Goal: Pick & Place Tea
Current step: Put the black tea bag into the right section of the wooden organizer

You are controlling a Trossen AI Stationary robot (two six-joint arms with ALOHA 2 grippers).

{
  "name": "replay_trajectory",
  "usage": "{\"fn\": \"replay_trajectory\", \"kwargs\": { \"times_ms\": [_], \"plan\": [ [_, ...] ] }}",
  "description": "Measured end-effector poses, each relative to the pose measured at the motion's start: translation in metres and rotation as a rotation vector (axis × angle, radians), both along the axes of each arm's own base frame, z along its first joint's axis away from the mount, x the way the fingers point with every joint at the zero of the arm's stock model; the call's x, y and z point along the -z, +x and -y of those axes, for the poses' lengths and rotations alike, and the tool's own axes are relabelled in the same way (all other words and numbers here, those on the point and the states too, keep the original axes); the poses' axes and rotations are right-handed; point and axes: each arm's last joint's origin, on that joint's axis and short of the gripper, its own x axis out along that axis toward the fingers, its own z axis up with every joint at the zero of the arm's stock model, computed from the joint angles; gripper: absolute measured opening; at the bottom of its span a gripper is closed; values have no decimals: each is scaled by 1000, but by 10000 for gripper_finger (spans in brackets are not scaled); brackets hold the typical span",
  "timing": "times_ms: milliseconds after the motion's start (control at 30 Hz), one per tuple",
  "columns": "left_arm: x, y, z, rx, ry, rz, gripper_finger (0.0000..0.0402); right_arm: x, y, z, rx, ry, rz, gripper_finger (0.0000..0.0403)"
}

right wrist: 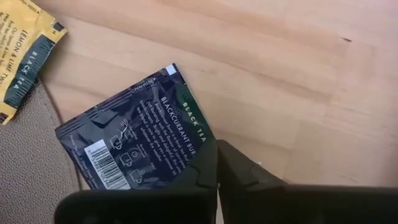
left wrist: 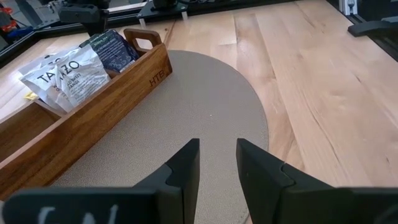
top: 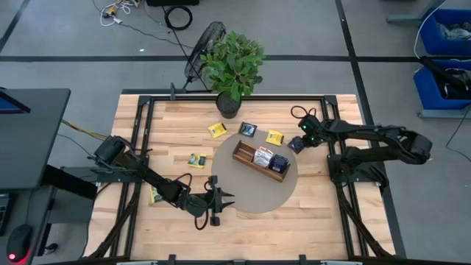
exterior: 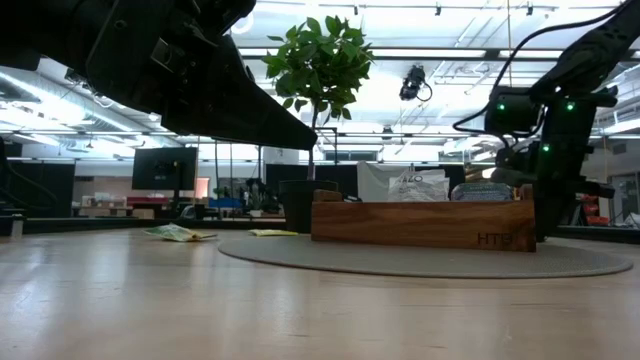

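Note:
A dark blue tea packet (right wrist: 140,140) lies by the right rim of the round grey mat (top: 254,197), also seen in the high view as the blue packet (top: 296,145). My right gripper (right wrist: 217,171) (top: 302,142) is over it, shut on its edge. Yellow packets (top: 216,130) (top: 274,136), a dark one (top: 248,129) and a green one (top: 196,160) lie flat on the table. White and blue packets (left wrist: 74,74) stand in the wooden box (top: 261,160). My left gripper (left wrist: 217,163) (top: 219,199) is open over the mat's near-left rim, touching nothing. My right gripper pinches the dark blue packet by its edge near one corner (right wrist: 202,146) between the two fingers, coming from above. The fingers hide the exact spot. The rest of the packet spreads flat over the mat's rim and the wood; whether it is lifted I cannot tell.
A potted plant (top: 234,66) stands at the far edge behind the mat. Another yellow packet (right wrist: 22,59) lies close to the blue one. One more packet (top: 154,193) shows beside the left arm. Bare wood lies near and right of the mat.

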Motion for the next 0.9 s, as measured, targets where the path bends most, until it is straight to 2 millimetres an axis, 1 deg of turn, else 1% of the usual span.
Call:
{"fn": "replay_trajectory", "kwargs": {
  "times_ms": [133, 400, 500, 600, 900],
  "plan": [
    [0, 0, 0, 0, 0, 0, 110, -8, 2, -4, -13, -55, 1, 2],
    [0, 0, 0, 0, 1, -3, 110, -36, 12, -13, -50, -141, 6, 1],
    [0, 0, 0, 0, 1, -3, 110, -44, 14, -18, -52, -182, -51, 1],
    [0, 0, 0, 0, 1, -3, 110, -53, 19, -23, -65, -218, -68, 0],
    [0, 0, 0, 0, 0, -2, 110, -67, 27, -39, -121, -303, -95, 0]
  ]
}}
